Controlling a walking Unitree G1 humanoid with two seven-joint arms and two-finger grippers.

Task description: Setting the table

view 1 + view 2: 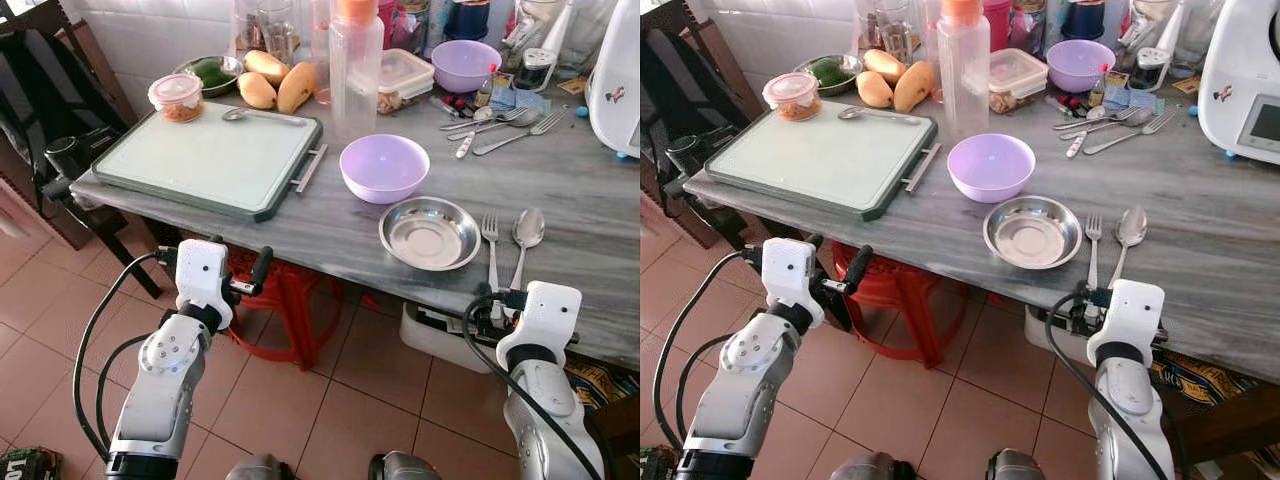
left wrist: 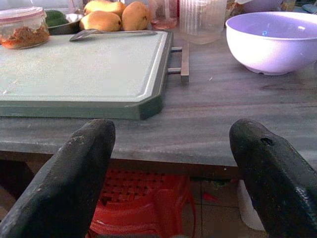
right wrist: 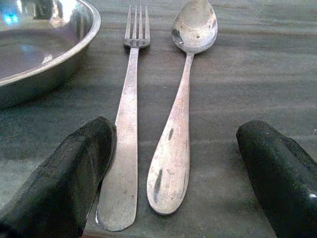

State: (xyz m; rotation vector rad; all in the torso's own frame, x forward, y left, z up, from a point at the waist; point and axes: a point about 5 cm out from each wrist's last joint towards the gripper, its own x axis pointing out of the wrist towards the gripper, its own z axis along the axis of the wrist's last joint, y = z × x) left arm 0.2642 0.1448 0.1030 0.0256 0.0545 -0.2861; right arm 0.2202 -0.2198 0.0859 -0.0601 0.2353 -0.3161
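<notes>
Steel tableware lies directly ahead of your right gripper: a fork and a spoon, side by side, handles toward the gripper and heads pointing away. Both are plain metal, dull and smudged, with dark spots on the spoon's handle. The gripper's two black fingers are spread wide and hold nothing; the handle ends sit between them, the fork's handle just beside one finger, the spoon's handle well apart from the other. You cannot tell whether that finger touches the fork.

Beyond the fork, on the side away from the spoon, stands a shallow round steel dish, empty and reflective. Farther from the gripper sits a lilac bowl. All rest on a grey, wood-grained table, near its front edge.

Your left gripper hovers off the table's front edge, fingers wide apart and empty. Ahead of it lies a pale green cutting board with a dark rim, carrying a lidded container and a second spoon. Below the gripper, under the table, stands a red plastic stool.
</notes>
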